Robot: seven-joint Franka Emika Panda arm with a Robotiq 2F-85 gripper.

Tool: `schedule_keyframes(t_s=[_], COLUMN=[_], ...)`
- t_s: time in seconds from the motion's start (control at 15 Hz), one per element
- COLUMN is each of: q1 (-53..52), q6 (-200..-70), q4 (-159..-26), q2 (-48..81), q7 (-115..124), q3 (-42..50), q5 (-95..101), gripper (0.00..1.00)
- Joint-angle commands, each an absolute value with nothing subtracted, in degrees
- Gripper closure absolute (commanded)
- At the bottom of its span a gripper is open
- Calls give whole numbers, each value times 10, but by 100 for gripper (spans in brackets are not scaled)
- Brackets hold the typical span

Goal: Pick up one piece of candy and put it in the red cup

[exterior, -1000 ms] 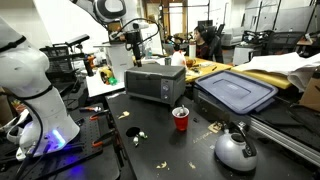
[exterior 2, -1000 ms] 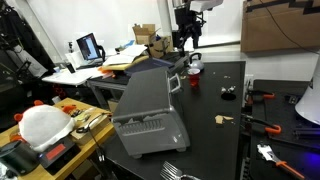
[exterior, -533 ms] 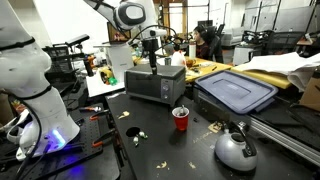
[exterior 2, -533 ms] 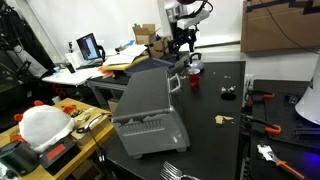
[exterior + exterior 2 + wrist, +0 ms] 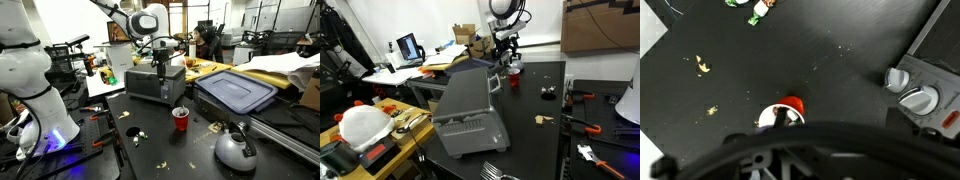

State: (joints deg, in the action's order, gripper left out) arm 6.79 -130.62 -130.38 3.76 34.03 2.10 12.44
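**Operator:** How far along am I?

**Spotter:** Early, by my reading. In an exterior view your end effector hangs above the counter in front of the oven, and I see no candy in it. Its fingers are spread, though it is small there, and the wrist view gives only a dark blur along the bottom edge. Candy lies loose on the counter. So, as I judge it, the pick and the drop are both left to do.

**Operator:** Where is the cup?

**Spotter:** The cup stands upright on the counter in front of the oven, well below your end effector and toward the oven's right-hand corner. In the wrist view the cup sits low and centred, just above the dark blur. What shows of its pale inside has something dark in it, though part is hidden.

**Operator:** And candy to go for?

**Spotter:** Wrapped pieces lie at the top edge of the wrist view, well apart from the cup. You would need to come down and away from the oven.
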Motion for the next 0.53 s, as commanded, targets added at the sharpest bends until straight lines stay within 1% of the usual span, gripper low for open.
schedule_keyframes(t_s=[0.0, 0.47], q1=[56, 57], q6=[-1308, -1316], q4=[-1303, -1343], q2=[50, 41], q7=[392, 472], q3=[46, 77], q5=[161, 239], gripper=[0, 0])
